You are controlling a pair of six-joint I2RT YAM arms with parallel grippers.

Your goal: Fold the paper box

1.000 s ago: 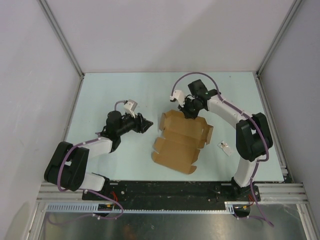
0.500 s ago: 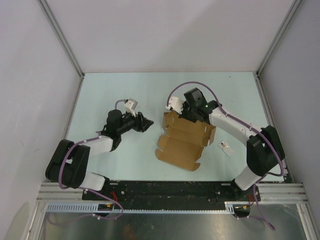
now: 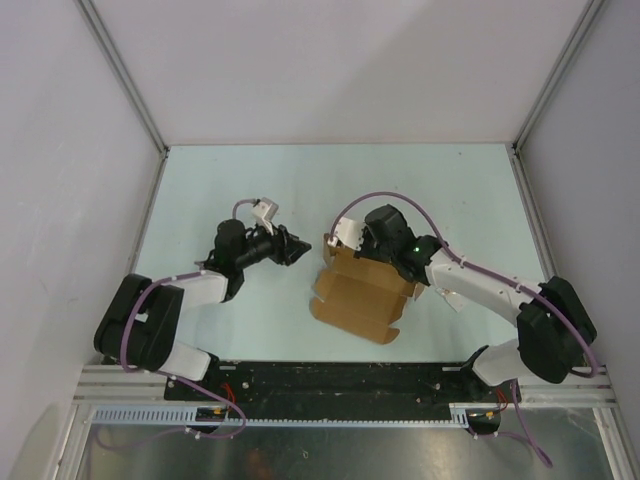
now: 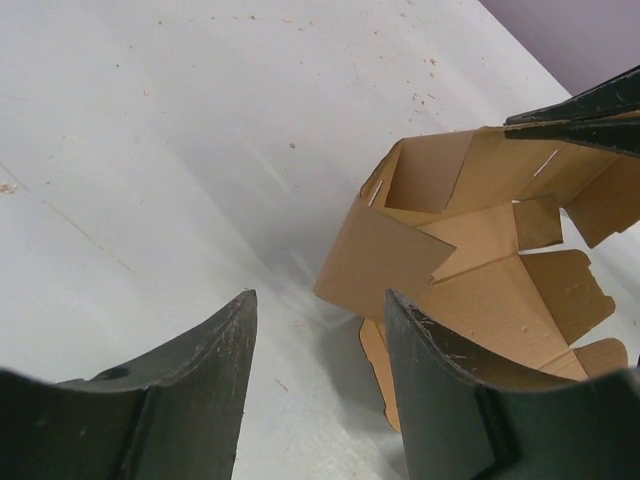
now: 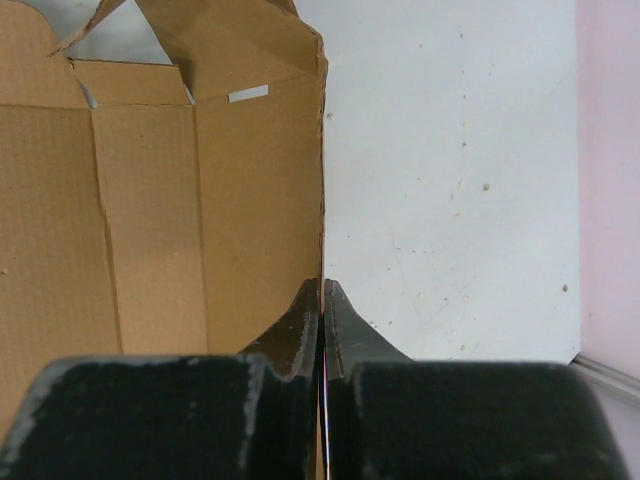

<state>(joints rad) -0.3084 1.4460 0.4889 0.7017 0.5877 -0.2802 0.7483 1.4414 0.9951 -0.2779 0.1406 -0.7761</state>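
The paper box (image 3: pixel 358 298) is a brown die-cut cardboard sheet lying mid-table, its far panel raised and folded toward the near side. My right gripper (image 3: pixel 362 247) is shut on the top edge of that raised panel. In the right wrist view the closed fingertips (image 5: pixel 322 292) pinch the cardboard edge (image 5: pixel 200 200). My left gripper (image 3: pixel 299 250) is open and empty, just left of the box and apart from it. In the left wrist view the box (image 4: pixel 470 250) with its standing side flaps lies beyond my open gripper (image 4: pixel 318 300).
A tiny silvery-white packet (image 3: pixel 448 298) lies right of the box, partly under my right arm. White enclosure walls ring the pale table (image 3: pixel 240 180). A metal rail (image 3: pixel 340 380) runs along the near edge.
My right gripper has moved toward the near left with the far panel, lifting and folding it over the sheet. My left gripper has edged right toward the box.
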